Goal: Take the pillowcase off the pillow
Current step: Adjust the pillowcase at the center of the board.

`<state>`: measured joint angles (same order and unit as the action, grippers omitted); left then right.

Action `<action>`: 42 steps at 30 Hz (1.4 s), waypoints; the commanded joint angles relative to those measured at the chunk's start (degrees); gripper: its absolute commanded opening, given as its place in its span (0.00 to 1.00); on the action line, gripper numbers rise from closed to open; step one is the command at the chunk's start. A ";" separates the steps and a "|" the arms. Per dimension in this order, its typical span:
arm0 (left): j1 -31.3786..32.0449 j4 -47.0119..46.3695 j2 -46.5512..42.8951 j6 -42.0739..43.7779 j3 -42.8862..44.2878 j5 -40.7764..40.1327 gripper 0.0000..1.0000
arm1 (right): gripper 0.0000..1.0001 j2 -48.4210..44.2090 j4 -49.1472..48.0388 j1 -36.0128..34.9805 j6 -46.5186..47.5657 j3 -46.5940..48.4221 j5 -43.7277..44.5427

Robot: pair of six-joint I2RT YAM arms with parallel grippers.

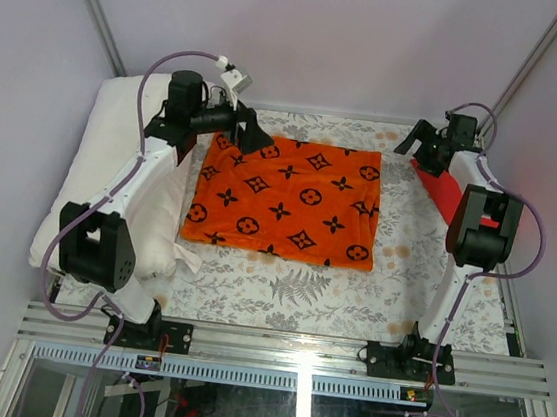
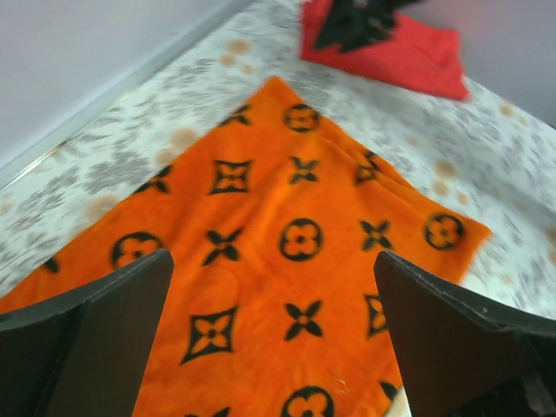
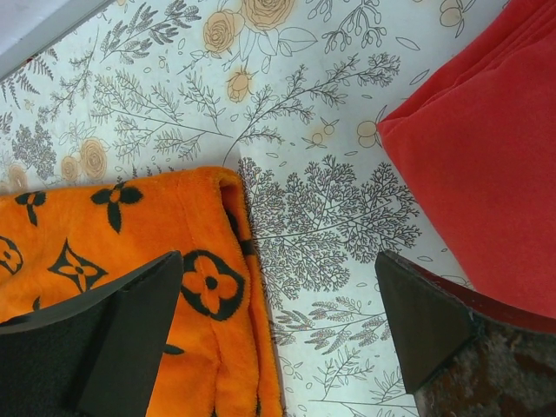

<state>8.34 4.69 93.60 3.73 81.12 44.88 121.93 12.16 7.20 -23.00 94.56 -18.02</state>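
Both sets of jaws are spread wide with nothing between them. The left jaws hang over the far-left corner of the bright orange fabric pillowcase with black flower and circle prints (image 1: 285,199). The right jaws are over its far-right corner, just beside a plain red folded cloth (image 3: 486,130).

The pillowcase lies flat and looks empty in the middle of the floral-print table covering (image 1: 279,294). The big plump white pillow (image 1: 105,138) sits bare along the left edge of the table, partly under the left arm.

So I'd say the pulling-off part is done. What's left includes closing the right jaws at the pillowcase's far-right corner.

Only the top view shows the pillow at all. The right wrist view gives you the doubled edge at the case's corner, which you can't really make out from above.
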 commanded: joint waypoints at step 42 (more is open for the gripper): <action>-1.46 -9.03 -5.16 -14.09 -8.94 -27.17 1.00 | 0.28 19.20 9.89 -8.69 9.49 22.08 -5.53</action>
<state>7.27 -0.91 88.38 -9.56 72.71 19.25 140.18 19.70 -1.39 -14.09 113.95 -23.49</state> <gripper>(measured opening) 0.997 0.389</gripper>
